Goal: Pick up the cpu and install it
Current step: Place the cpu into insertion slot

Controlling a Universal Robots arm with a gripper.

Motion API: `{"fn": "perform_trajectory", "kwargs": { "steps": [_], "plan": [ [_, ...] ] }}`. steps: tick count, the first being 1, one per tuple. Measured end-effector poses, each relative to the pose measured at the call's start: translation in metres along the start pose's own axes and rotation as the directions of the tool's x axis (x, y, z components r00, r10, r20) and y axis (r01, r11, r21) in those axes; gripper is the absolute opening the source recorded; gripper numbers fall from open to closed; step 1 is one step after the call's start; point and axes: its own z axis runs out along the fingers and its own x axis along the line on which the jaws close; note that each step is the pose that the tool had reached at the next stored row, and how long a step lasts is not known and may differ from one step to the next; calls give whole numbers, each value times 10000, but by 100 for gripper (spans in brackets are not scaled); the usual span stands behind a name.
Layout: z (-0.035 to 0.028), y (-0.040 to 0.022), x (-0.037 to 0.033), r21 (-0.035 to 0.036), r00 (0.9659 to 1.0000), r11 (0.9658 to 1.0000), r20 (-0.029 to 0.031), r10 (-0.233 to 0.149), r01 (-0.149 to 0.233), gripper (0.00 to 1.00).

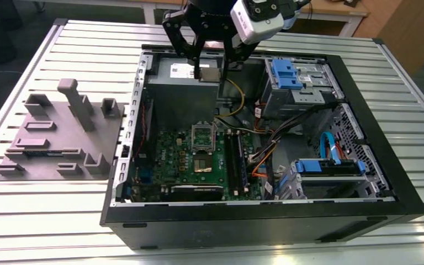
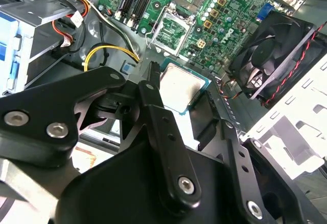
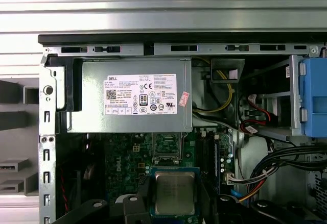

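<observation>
A slatted silver-grey metal surface (image 1: 86, 44) carries two things. An open black computer case (image 1: 256, 232) lies on its side, directly beneath the claw (image 1: 210, 69). A grey moulded plate (image 1: 57, 132) with upright blocks lies flat just beside the case, below the claw and off toward the exterior view's left of it.

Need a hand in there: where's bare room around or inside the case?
Bare table slats beyond the grey plate and along the case near wall. Inside is crowded: cables beside the board, gripper holding cpu overhead.
</observation>
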Motion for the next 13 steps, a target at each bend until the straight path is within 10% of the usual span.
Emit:
{"fn": "perform_trajectory", "kwargs": {
  "steps": [13],
  "plan": [
    [125, -141, -16, -1, 10000, 10000, 0, 0, 0, 47]
  ]
}}
